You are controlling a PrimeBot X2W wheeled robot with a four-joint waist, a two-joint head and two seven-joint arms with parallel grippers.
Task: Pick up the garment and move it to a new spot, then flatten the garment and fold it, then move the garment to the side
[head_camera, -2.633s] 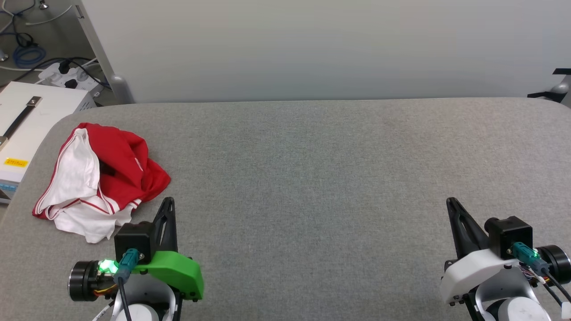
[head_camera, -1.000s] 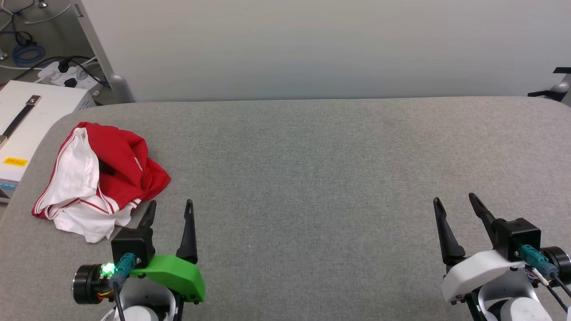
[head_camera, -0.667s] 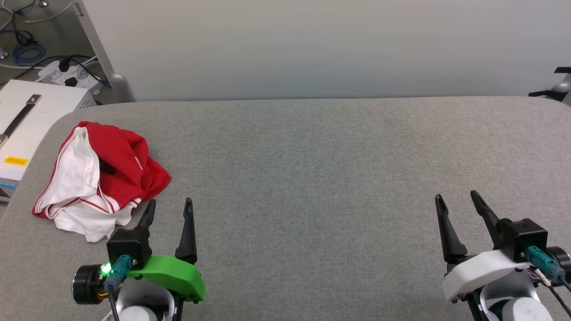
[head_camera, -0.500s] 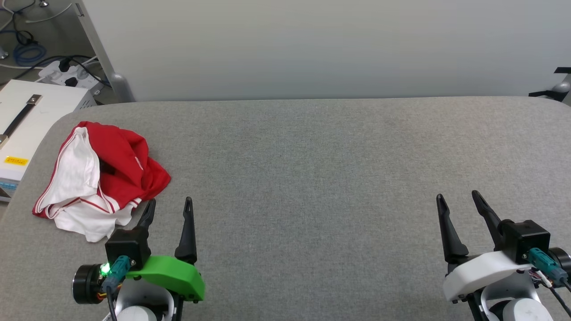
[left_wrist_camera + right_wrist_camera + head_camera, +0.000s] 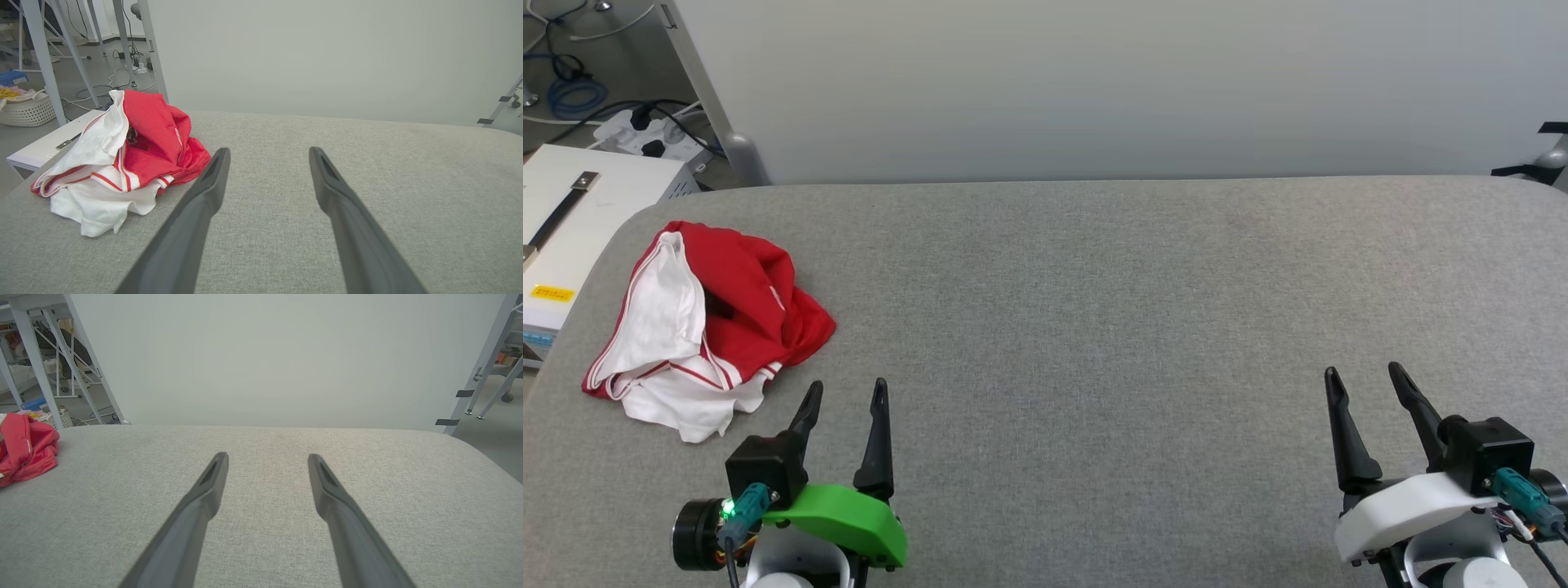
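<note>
The garment point(image 5: 707, 314) lies crumpled in a red and white heap near the left end of the grey padded table point(image 5: 1094, 286). It also appears in the left wrist view as the garment point(image 5: 135, 155), just left of my left fingers, and at the far left of the right wrist view as the garment point(image 5: 24, 451). My left gripper point(image 5: 846, 390) stands open and empty at the lower left, a little to the right of and nearer than the heap. My right gripper point(image 5: 1364, 376) is open and empty at the lower right, far from the cloth.
A white box point(image 5: 572, 220) with a dark strap sits off the table's left end, with cables and a power strip point(image 5: 645, 139) on the floor behind it. A pale wall point(image 5: 1094, 82) backs the table. A basket point(image 5: 24, 110) stands on the floor at the left.
Both grippers have gone from shut to open. In the last half second both drew back slightly toward the near edge, the left also shifting a little right. The garment has not moved.
</note>
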